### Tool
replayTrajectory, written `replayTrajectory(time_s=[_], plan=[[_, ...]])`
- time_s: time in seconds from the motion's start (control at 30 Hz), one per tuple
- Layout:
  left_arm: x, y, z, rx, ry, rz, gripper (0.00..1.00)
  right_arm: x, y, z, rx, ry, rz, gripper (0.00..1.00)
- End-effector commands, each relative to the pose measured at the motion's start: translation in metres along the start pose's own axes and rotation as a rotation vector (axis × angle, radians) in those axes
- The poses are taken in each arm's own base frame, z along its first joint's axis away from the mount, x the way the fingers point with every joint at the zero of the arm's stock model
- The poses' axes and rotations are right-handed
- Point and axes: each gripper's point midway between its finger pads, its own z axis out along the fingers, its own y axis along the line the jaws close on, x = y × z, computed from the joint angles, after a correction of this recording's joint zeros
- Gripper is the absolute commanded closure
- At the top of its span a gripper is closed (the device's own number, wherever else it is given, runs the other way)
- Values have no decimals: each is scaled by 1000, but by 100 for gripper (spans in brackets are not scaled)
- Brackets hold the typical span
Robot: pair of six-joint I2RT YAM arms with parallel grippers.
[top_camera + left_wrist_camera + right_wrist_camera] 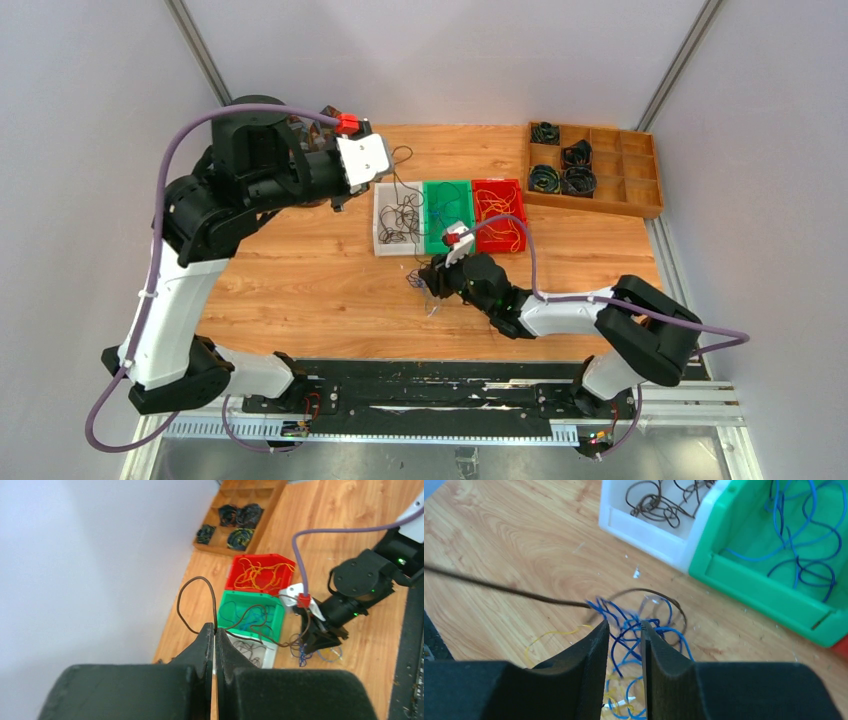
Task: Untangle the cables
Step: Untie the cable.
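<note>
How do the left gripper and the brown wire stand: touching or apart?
Touching. The left wrist view shows the left gripper shut, with the brown wire pinched between its fingertips and looping out from them.

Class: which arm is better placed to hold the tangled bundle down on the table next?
Probably right. The right claw hangs over the blue and yellow bundle, jaws narrowly apart around strands. The left claw is raised, pinched shut on a dark wire leading to that bundle.
</note>
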Motion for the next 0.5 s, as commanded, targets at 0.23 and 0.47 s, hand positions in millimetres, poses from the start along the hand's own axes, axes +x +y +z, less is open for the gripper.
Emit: replayTrajectory(time_s=[0.23,0.47], plan=[[-36,49,-21,-192,-37,130,100,37,-24,-13,89,6,57,69],[-65,76,-32,-308,-115,145,100,55,-30,-16,108,50,49,68]])
